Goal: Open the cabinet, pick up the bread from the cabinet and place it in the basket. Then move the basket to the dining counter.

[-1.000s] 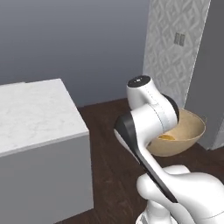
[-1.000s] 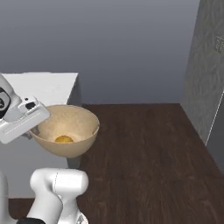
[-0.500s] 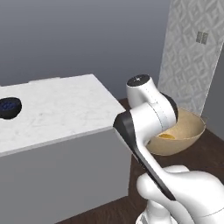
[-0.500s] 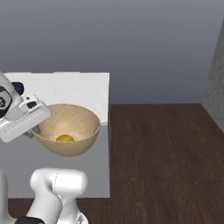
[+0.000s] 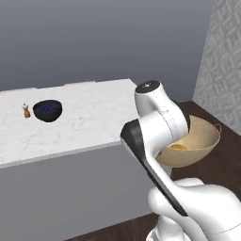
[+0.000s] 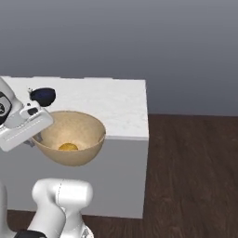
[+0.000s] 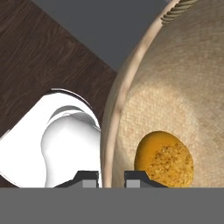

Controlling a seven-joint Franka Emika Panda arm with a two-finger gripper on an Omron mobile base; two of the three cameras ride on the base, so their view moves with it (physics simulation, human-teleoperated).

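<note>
Here the round tan woven basket (image 6: 69,137) is held clear of the dark wood floor by the two-finger gripper (image 7: 110,176), whose jaws are clamped together on the near rim, one tip outside the wall and one inside. The small round golden-orange bread (image 7: 164,158) lies on the basket's floor, just beside the inner fingertip. The relation that matters for the coming move is that of basket to dining counter (image 5: 89,117): the long white marble-topped block with plain light grey sides stands beyond and to the left of the carried basket, whose underside seems to hang at or slightly below the level of the counter's top. A lift and a reach forward and left would probably be needed. A small black bowl of blueberries (image 5: 47,110) and a little brown shaker (image 5: 26,110) stand further left on the top, well apart from the nearer end.
</note>
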